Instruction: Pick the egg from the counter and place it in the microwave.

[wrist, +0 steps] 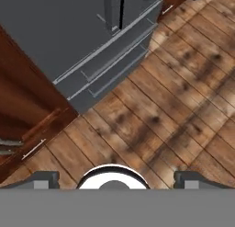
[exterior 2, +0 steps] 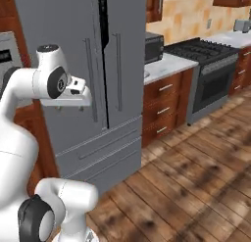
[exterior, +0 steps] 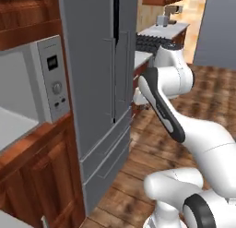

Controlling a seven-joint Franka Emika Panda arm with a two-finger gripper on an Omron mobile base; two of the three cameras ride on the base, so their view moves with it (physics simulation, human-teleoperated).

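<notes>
The silver-grey microwave (exterior: 46, 81) sits at the left in a wood cabinet, showing its light cavity and its side panel (exterior: 54, 79) with display and dial. The egg is out of view. A stretch of white marble counter (exterior 2: 169, 64) runs to the right of the grey fridge (exterior 2: 78, 55). My hand (exterior 2: 73, 95) hangs in front of the fridge doors and points down at the floor. In the hand view my gripper (wrist: 114, 179) is open, its two dark tips wide apart with nothing between them, above wooden floorboards.
The tall grey fridge (exterior: 99, 84) stands between the microwave and the counter. A small dark oven (exterior 2: 153, 46) stands on that counter, with a black stove (exterior 2: 211, 57) beyond it. Open wood floor (exterior 2: 196, 177) lies to the right.
</notes>
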